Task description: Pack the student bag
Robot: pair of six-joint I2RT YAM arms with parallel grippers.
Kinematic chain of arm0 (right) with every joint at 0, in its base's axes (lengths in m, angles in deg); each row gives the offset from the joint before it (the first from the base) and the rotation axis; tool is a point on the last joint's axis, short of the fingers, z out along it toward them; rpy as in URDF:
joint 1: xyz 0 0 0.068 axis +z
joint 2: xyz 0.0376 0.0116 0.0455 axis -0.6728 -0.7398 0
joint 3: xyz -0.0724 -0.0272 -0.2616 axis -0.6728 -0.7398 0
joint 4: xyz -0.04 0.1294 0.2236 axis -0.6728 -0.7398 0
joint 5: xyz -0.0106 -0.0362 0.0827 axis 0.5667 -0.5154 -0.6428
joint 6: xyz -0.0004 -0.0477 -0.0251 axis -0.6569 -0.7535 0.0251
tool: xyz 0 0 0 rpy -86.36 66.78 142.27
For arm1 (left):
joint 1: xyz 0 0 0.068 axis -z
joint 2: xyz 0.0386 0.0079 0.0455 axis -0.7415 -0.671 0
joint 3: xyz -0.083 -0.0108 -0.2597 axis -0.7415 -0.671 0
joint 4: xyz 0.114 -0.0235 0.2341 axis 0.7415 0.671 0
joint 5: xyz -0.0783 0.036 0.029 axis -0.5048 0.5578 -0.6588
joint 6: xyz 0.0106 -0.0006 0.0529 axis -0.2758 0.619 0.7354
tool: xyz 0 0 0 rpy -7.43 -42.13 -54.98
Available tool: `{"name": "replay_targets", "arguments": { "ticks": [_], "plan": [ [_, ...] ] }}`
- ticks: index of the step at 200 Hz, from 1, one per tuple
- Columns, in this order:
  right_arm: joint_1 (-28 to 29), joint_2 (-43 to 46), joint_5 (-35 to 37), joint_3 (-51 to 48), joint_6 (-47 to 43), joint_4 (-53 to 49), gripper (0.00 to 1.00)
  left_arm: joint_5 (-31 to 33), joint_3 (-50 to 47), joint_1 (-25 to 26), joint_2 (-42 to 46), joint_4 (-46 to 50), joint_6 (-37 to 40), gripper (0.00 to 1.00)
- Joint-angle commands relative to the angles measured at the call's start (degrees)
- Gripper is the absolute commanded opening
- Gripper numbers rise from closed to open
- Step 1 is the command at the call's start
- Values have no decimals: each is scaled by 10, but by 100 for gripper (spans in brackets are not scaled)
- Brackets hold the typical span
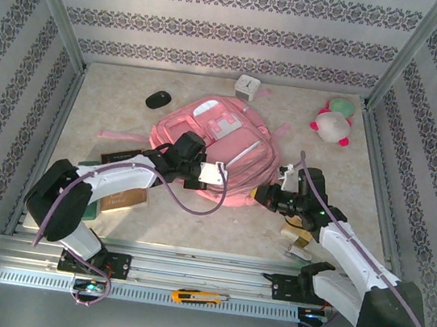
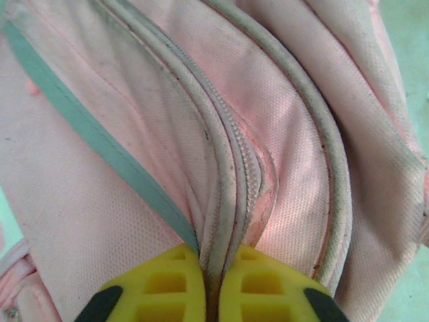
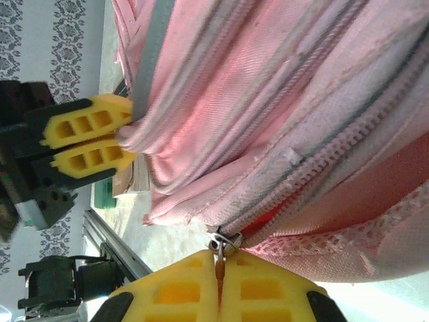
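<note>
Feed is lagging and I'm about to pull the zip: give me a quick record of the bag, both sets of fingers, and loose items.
bag: student bag lying mid-table
left fingers: shut on a seam fold of the bag
right fingers: shut on zip pull
loose beyond bag: black mouse, white cube, plush toy

Walls (image 1: pixel 221 30) papered in grey-and-white bands of damask pattern enclose a pale, marbled beige surface (image 1: pixel 193 229). Bare metal posts (image 1: pixel 57 7) stand at the corners; metal rails (image 1: pixel 187 269) run along the near edge.
</note>
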Motion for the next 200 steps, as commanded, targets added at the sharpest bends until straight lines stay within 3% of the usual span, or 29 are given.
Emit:
{"name": "replay_targets", "arguments": {
  "ticks": [1, 43, 94, 127, 147, 200],
  "plan": [
    [-21, -3, -44, 14, -30, -11, 0, 5, -6, -3, 79, -57, -142, 0],
    [-20, 0, -38, 53, -57, -51, 0, 74, -5, 14, 134, -73, -287, 0],
    [70, 27, 30, 94, -42, -70, 0, 208, 85, 39, 66, -56, -457, 0],
    [119, 39, 82, 105, -27, -69, 0, 242, 155, 47, 18, -14, -530, 0],
    [151, 43, 122, 105, -13, -62, 0, 249, 176, 53, 1, -9, -566, 0],
    [229, 89, 310, 105, 16, -70, 0, 302, 247, 70, -51, 58, -635, 0]
  ]
}}
